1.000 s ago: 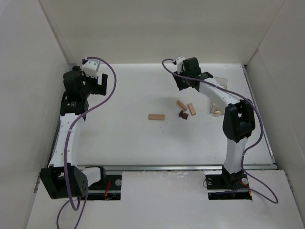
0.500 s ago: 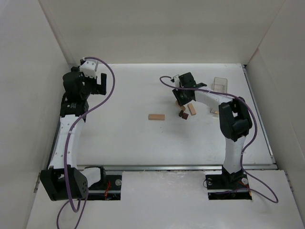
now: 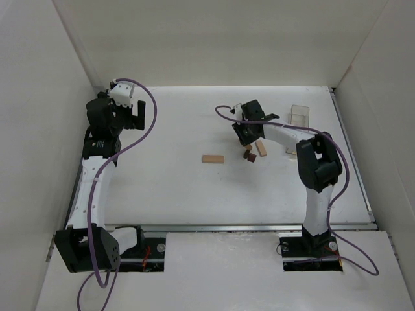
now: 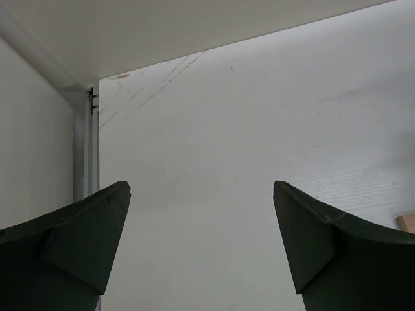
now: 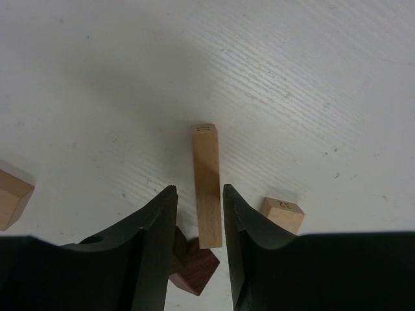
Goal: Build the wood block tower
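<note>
My right gripper (image 3: 247, 135) is down over the cluster of blocks. In the right wrist view its open fingers (image 5: 200, 189) straddle a light tan bar (image 5: 207, 184) lying on the table, with a thin gap on each side. A dark reddish-brown block (image 5: 196, 265) lies by the bar's near end, partly under my left finger. Another tan block (image 5: 283, 214) lies just right of the fingers, and a third (image 5: 13, 196) at the left edge. From above, a tan bar (image 3: 261, 148), dark pieces (image 3: 248, 155) and a separate tan bar (image 3: 213, 159) show. My left gripper (image 3: 133, 114) is open and empty (image 4: 201, 194).
A clear plastic box (image 3: 299, 115) stands at the back right, behind my right arm. White walls enclose the table on the left, back and right. My left arm is raised at the far left near the wall.
My right gripper has moved forward and left from the back of the table and come down over the tan bar, which now lies between its fingers. The left arm has not moved.
</note>
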Motion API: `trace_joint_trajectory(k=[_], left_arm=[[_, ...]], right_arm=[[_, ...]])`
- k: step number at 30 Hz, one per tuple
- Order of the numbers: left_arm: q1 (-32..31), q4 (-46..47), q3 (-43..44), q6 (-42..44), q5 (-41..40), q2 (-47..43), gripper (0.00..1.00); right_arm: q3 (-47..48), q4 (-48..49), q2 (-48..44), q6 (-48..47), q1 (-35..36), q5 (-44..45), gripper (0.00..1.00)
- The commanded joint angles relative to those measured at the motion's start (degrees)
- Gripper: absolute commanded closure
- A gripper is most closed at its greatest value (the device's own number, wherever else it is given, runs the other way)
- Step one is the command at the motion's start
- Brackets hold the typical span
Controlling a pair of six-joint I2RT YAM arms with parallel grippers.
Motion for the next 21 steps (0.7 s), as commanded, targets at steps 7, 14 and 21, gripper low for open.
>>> trace_joint_trajectory(k=[7, 14, 21], left_arm=[[-0.24, 2.19, 0.38, 0.03, 0.94, -1.64, 0.1], [-0.24, 0.34, 0.91, -1.03, 5.94, -1.64, 0.1], [-0.24, -1.42, 0.91, 0.64, 9.73, -1.64, 0.11]], right_arm=[[-0.83, 0.73, 1.15, 0.42, 1.74, 0.84, 0.69], [1.88, -0.32, 2.82, 0.42, 1.74, 1.37, 1.0], [3.82, -1.55, 3.44, 0.42, 1.74, 1.9, 1.0]])
